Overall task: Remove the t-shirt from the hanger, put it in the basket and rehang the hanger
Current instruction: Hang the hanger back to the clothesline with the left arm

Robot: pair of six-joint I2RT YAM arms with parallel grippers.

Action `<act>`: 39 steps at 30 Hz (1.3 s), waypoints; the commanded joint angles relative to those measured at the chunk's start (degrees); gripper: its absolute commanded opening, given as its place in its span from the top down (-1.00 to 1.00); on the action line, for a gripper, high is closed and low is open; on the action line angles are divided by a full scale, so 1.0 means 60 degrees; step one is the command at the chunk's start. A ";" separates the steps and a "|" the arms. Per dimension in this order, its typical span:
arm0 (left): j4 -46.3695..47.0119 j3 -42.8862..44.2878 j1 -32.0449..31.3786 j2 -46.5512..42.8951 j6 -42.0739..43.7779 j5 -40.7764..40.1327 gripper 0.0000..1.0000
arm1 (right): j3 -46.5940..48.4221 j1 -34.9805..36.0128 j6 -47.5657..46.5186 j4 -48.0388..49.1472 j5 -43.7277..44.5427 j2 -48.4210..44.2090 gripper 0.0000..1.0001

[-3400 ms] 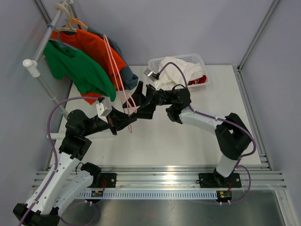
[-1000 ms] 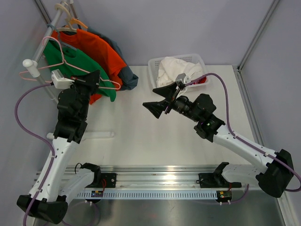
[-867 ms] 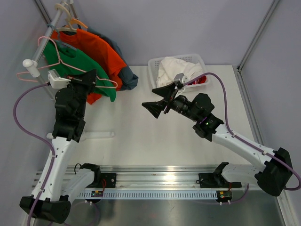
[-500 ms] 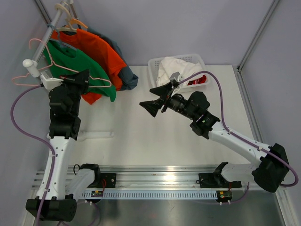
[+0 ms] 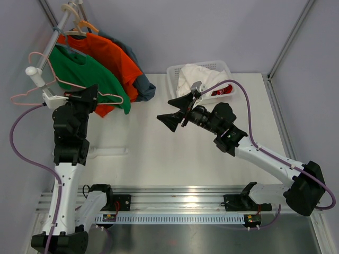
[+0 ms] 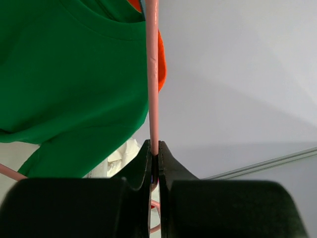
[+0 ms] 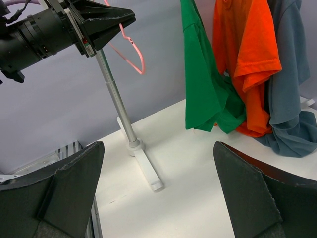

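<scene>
At the left end of the rack, the left gripper has swung away from the middle of the table over the last few seconds, taking the pink hanger with it. Its jaws are pressed together on the hanger's thin wire. The hanger is bare, with no cloth on it, and its hook now sits over the rail near its capped end.

The right gripper hovers above the table with jaws spread wide, holding nothing. A white t-shirt lies heaped in the basket, well apart from both grippers. The green shirt, orange shirt and blue shirt hang on the rail beside the left gripper.

With the hanger empty and the white t-shirt in the basket, the removal itself looks done. What seems left is letting go of the hanger on the rail.
</scene>
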 commanded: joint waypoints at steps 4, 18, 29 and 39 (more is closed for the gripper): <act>0.0257 -0.0044 0.0378 0.0071 -0.0002 0.0128 1.00 | 0.0431 -0.0040 -0.0030 0.0397 -0.0154 -0.0020 -0.99; 0.0373 -0.0307 0.1111 0.0320 -0.0178 0.0876 0.61 | 0.0446 -0.0040 -0.0045 0.0382 -0.0183 -0.0005 -0.99; 0.0535 -0.0498 0.1140 -0.0309 0.0129 0.0978 -0.12 | 0.0417 -0.0040 -0.0030 0.0367 -0.0212 -0.0078 -0.99; -0.0241 -0.0381 0.1126 -0.0998 0.1034 0.0875 -0.96 | 0.0490 -0.0040 0.0013 0.0382 -0.0212 0.0009 -0.99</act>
